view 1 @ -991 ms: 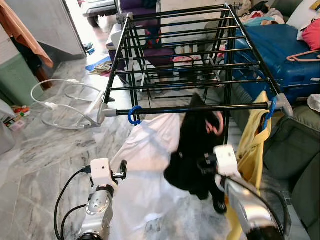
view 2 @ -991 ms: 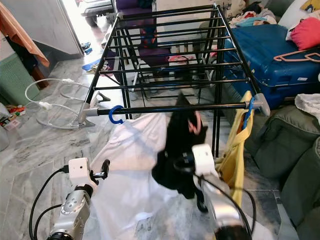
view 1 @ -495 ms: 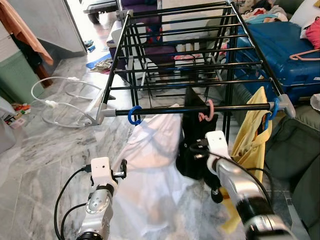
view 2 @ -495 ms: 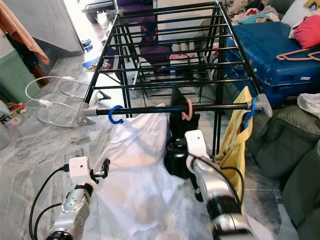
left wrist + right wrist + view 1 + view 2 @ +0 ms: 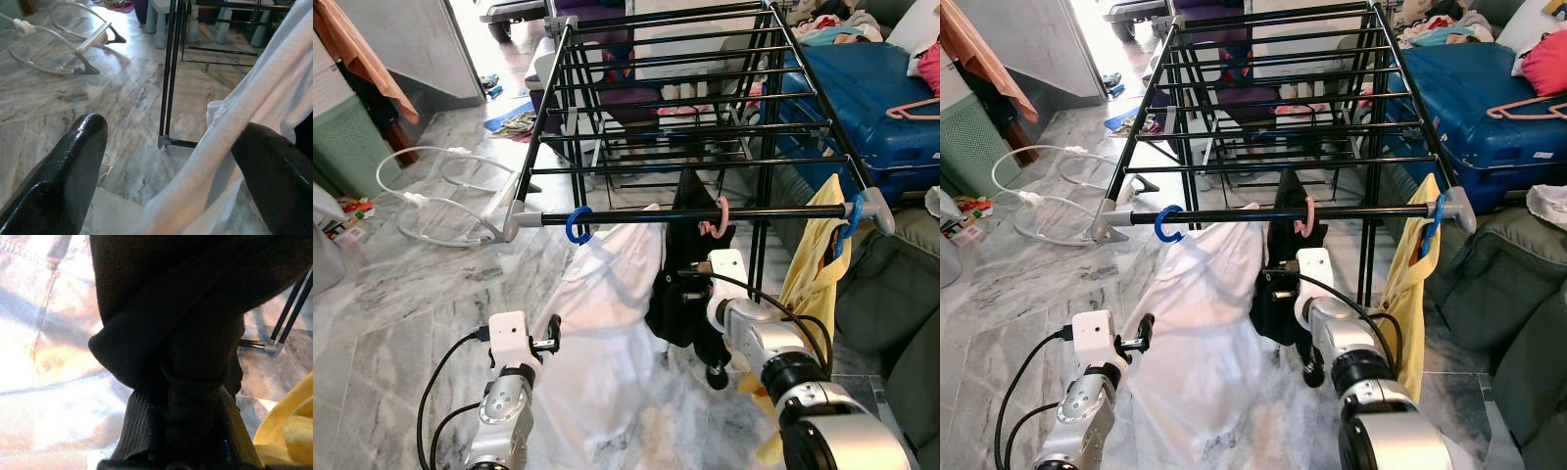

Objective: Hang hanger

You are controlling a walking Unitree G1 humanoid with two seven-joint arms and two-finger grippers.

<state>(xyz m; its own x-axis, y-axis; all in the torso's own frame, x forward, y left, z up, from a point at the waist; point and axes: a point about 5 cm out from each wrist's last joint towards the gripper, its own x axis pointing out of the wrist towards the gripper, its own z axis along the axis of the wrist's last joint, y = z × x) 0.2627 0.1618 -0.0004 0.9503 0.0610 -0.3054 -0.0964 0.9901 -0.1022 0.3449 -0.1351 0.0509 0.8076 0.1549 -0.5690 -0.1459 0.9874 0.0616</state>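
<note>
A black drying rack point(image 5: 685, 108) stands ahead, its front rail point(image 5: 636, 215) crossing the middle. A pink hanger hook point(image 5: 716, 217) sits on that rail with a black garment point(image 5: 683, 304) hanging from it. My right gripper point(image 5: 683, 284) is just below the rail, shut on a bunch of that black cloth point(image 5: 190, 333). Left of it, a white garment point(image 5: 602, 313) hangs from a blue hook point(image 5: 578, 224). A yellow garment point(image 5: 808, 284) hangs at the rail's right end. My left gripper point(image 5: 171, 132) is held low and open beside the white cloth, holding nothing.
A blue suitcase point(image 5: 862, 88) with a pink hanger point(image 5: 911, 106) on it lies behind the rack on the right. Dark green cushions point(image 5: 891, 304) crowd the right side. A white tubular frame stands on the marble floor at the left, near a green basket point(image 5: 347, 147).
The pink hook has gone up onto the front rail, and the black garment now hangs from it. My right arm has moved a little, still gripping the cloth. The left arm stayed put.
</note>
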